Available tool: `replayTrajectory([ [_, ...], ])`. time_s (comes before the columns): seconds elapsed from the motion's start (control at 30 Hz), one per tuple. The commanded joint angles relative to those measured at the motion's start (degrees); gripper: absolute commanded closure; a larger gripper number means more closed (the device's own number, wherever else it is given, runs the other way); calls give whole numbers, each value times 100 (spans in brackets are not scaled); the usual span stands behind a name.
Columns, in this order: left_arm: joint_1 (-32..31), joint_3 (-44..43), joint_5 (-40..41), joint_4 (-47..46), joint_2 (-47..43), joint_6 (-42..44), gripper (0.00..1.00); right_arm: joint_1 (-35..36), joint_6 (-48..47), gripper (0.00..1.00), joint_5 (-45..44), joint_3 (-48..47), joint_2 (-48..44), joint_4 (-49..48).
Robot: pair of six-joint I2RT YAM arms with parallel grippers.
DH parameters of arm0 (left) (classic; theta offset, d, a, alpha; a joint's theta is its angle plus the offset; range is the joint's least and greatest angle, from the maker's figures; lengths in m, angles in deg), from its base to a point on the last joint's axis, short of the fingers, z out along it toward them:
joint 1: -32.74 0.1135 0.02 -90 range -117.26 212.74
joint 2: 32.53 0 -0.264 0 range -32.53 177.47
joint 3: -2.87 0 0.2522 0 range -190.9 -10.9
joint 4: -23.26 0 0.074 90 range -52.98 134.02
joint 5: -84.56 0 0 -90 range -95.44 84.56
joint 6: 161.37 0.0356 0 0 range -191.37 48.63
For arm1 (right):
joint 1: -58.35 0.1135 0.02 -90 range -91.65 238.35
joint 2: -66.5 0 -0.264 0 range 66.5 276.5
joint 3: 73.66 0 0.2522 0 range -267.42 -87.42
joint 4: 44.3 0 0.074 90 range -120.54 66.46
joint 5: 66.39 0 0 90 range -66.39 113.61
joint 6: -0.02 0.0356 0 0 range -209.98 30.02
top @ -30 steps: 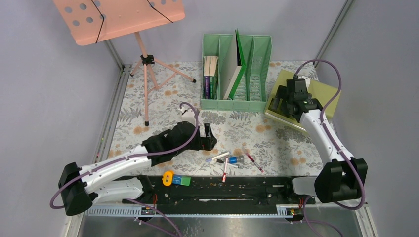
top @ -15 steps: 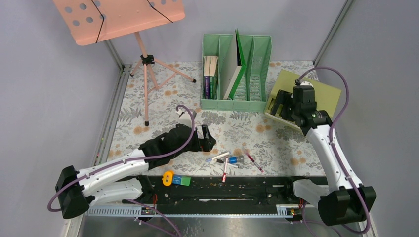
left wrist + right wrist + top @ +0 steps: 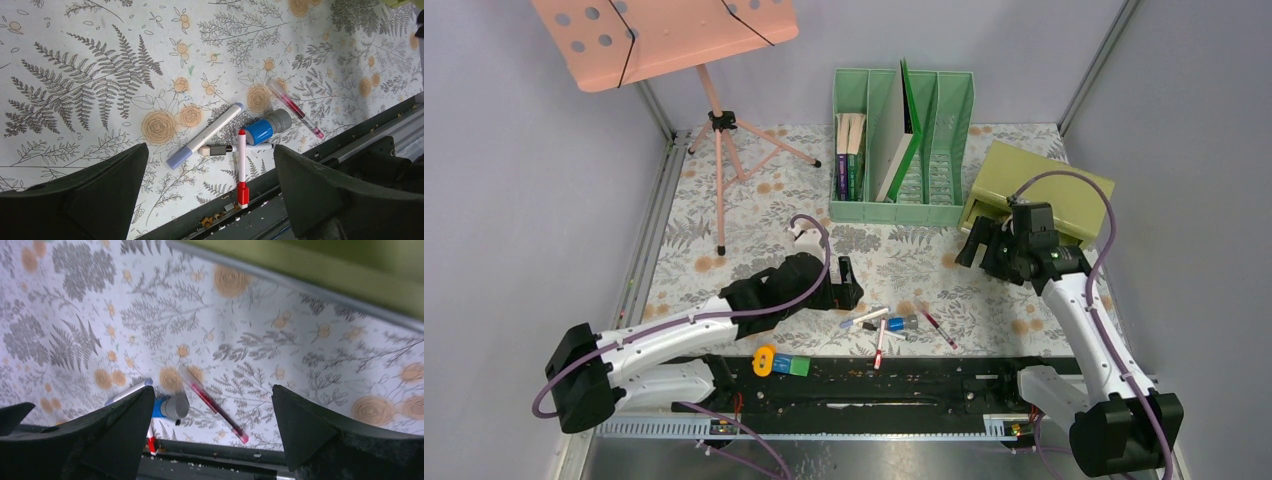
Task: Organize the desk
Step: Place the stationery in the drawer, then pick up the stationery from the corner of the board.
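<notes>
the left gripper [image 3: 851, 282], open and empty, is hovering just left of the pens [image 3: 889, 322] on the desk [image 3: 754, 205], nearer than the open, empty right gripper [image 3: 977, 246].

The music stand [image 3: 664, 35] was cut off at twelve o'clock overhead. The olive box [image 3: 325, 265] was blurred in the right wrist view. Coloured pieces [image 3: 781, 363] at the desk's [image 3: 694, 230] six o'clock were too small to identify.

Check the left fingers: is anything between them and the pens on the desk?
Nothing visible does. The left gripper, fingers apart, faces the pens clustered on the desk, with only bare cloth between.
</notes>
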Motion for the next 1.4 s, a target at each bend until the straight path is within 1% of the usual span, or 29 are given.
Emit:
replayTrajectory([
  [0.0,-20,-129,-8,-28,54,-117,1,23,257,5,592,372,-79,175],
  [0.07,-25,-127,71,13,60,-164,1,130,363,5,753,550,-68,89],
  [0.13,-26,-123,98,56,74,-190,1,399,467,5,750,652,-7,14],
  [0.33,-21,-188,332,391,176,-330,1,1663,923,4,430,731,410,-221],
  [0.47,-4,-151,528,698,313,-538,1,2420,1050,4,21,664,739,-305],
  [0.57,87,-34,401,684,450,-680,1,3053,1138,4,-368,610,943,-351],
  [0.77,444,188,-51,568,638,-768,1,3877,1238,4,-1027,361,1298,-248],
  [0.93,718,498,-346,328,565,-887,1,4349,1303,4,-1448,145,1641,-171],
  [1.13,774,732,-440,182,507,-982,1,4718,1367,5,-1625,-29,2128,-377],
  [1.27,795,732,-523,140,585,-969,1,4779,1383,6,-1602,-76,2449,-636],
  [1.37,794,706,-556,157,644,-939,1,4803,1353,7,-1641,-175,2611,-652],
])
